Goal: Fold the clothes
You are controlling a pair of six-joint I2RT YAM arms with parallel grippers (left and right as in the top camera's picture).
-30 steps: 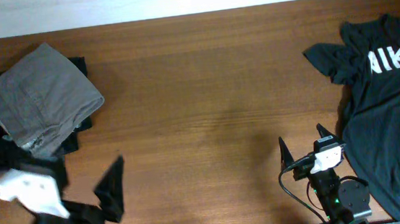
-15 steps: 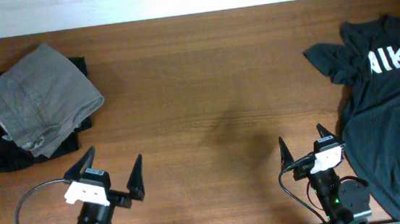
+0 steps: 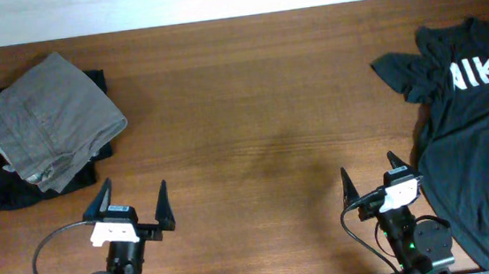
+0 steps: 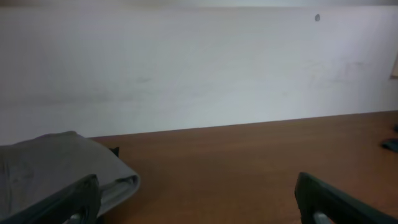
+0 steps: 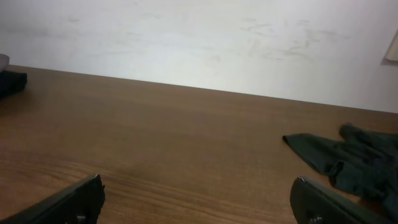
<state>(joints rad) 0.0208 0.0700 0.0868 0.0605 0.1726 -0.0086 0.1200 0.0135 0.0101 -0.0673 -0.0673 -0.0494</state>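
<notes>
The grey-khaki shorts (image 3: 48,123) lie folded on top of a folded black garment (image 3: 18,188) at the far left of the table. Their folded edge shows at the lower left of the left wrist view (image 4: 74,168). My left gripper (image 3: 132,206) is open and empty near the front edge, below and to the right of the shorts; its fingers frame bare wood in the left wrist view (image 4: 199,208). My right gripper (image 3: 371,179) is open and empty near the front edge on the right, over bare wood in the right wrist view (image 5: 199,202).
A dark T-shirt with white lettering (image 3: 474,126) lies unfolded along the right side of the table, and part of it shows in the right wrist view (image 5: 342,158). A white wall runs behind the table's far edge.
My left arm has drawn back from the folded shorts and come down lower with the gripper open. The shorts and the right arm have not moved.
</notes>
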